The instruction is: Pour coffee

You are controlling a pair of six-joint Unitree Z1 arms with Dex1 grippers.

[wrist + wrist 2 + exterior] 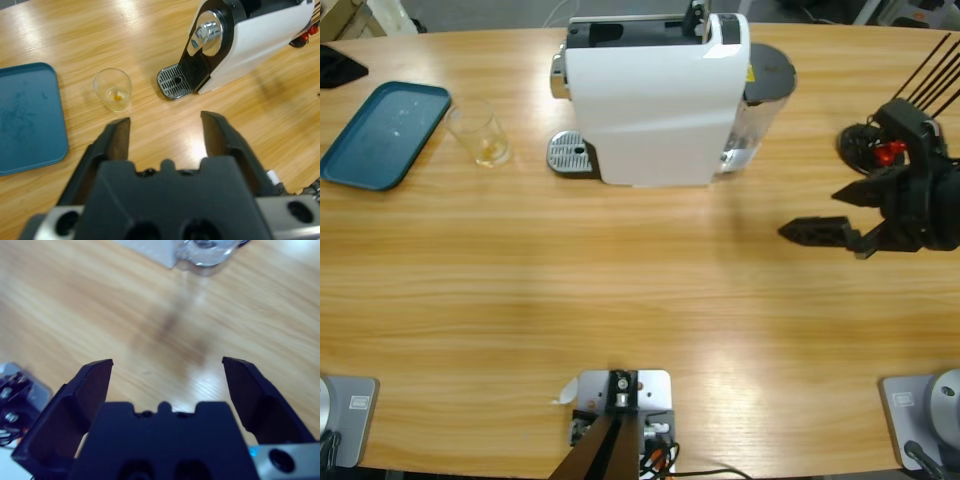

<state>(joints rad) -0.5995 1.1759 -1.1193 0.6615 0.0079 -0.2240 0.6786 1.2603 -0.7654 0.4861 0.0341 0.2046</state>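
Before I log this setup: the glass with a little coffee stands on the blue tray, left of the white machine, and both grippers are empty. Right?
Not quite. The glass stands on the table beside the tray, not on it; the high view shows this. It is left of the machine, and both grippers, left and right, are empty.

Only the tip of the left gripper appears in the high view. In the same view the right arm (920, 200) runs off the right edge, and the black object (338, 65) at the upper left is that gripper tip, clipped by the left edge. In the right wrist view the white coffee machine (150, 250) and its clear tank (207, 252) are blurred and cut by the top edge. In the left wrist view the teal tray (27, 120) is cut by the left edge.
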